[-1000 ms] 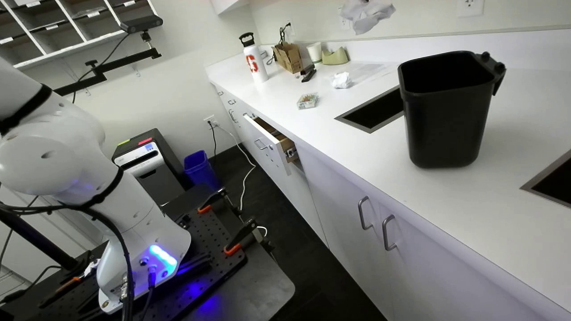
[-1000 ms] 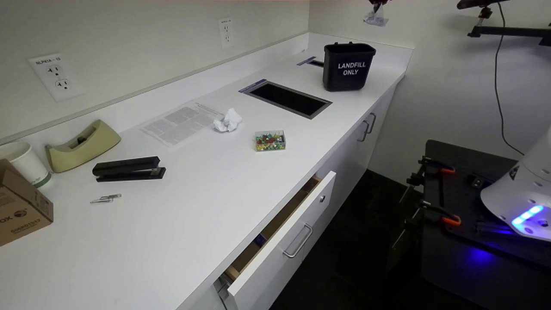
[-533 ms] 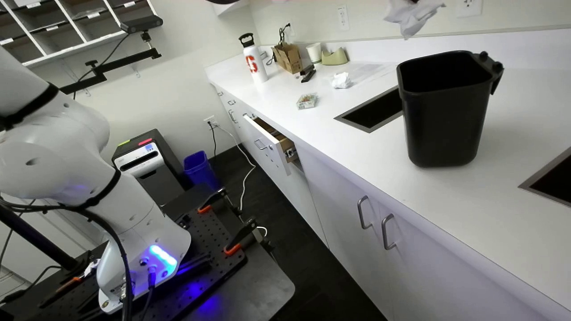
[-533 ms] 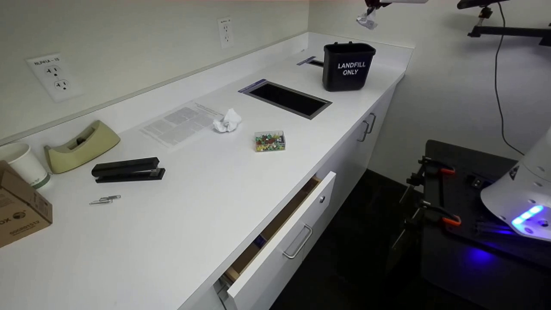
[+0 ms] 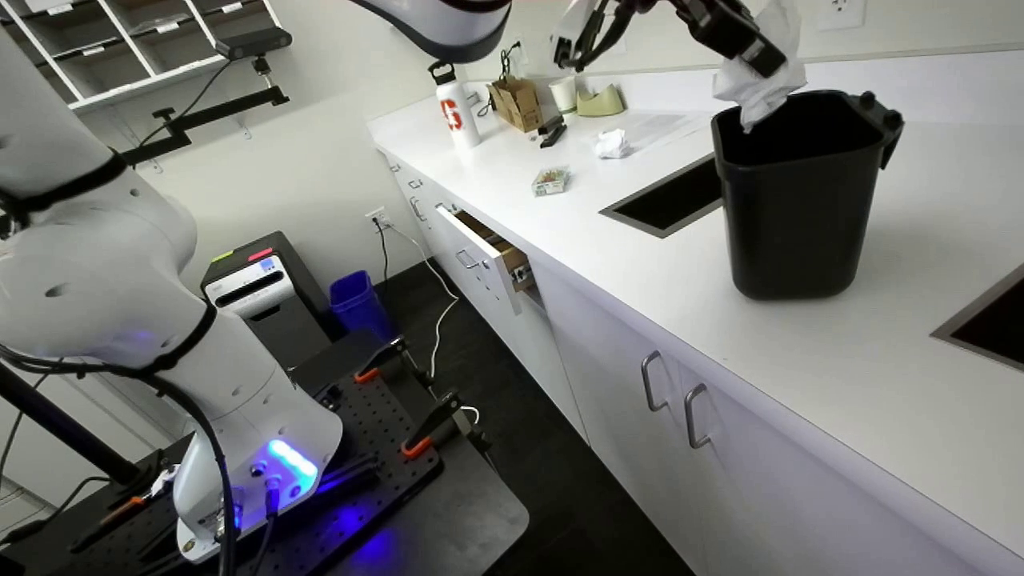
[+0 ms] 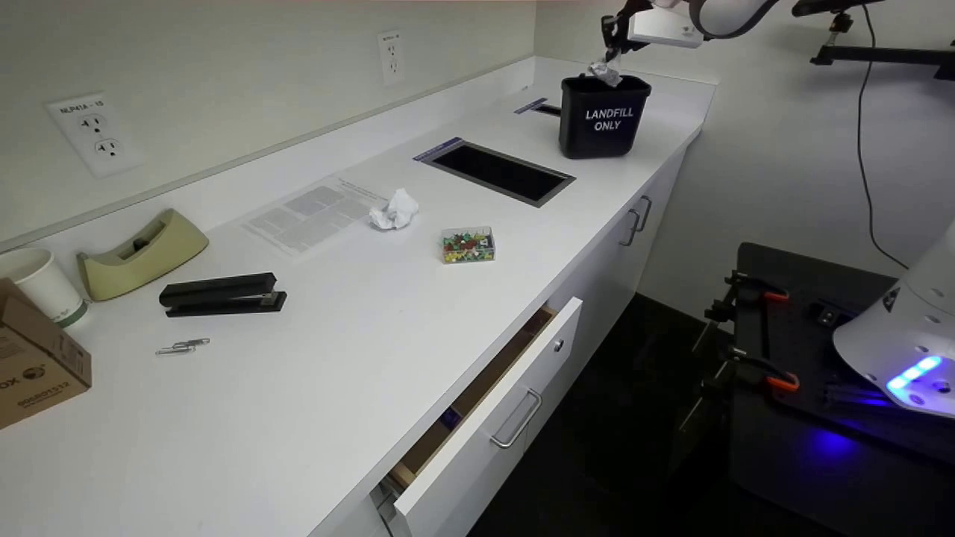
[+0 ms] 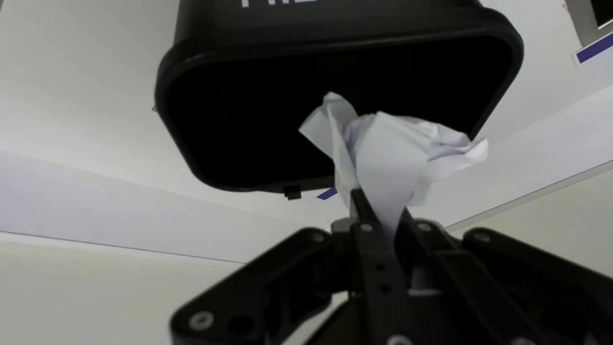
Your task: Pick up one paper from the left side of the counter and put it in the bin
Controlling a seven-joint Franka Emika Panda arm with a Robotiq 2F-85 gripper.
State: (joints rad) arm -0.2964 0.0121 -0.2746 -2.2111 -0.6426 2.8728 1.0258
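Observation:
My gripper [image 7: 381, 206] is shut on a crumpled white paper [image 7: 390, 153], which sticks out past the fingertips. The held paper also shows in both exterior views [image 5: 752, 90] [image 6: 604, 72], hanging over the bin's open mouth. Whether its lower tip dips below the rim I cannot tell. The black bin [image 5: 792, 232] stands upright on the white counter [image 5: 680, 280]; its lettered wall [image 6: 597, 134] shows in an exterior view. In the wrist view the bin [image 7: 335, 24] lies beyond the paper. A second crumpled paper wad [image 6: 395, 209] lies on the counter, away from the gripper [image 5: 764, 60].
Dark sink cut-outs [image 6: 500, 173] lie either side of the bin. Farther along are a pushpin box [image 6: 468, 245], a stapler [image 6: 222, 293], a tape dispenser [image 6: 142, 253], a cup [image 6: 45, 283], a cardboard box [image 6: 41, 354] and a bottle [image 5: 458, 112]. A drawer [image 6: 492, 418] stands open.
My gripper has come down and across to the bin with the paper in its jaws. The paper, earlier high above the counter, now hangs at the bin's mouth. The bin stays in place.

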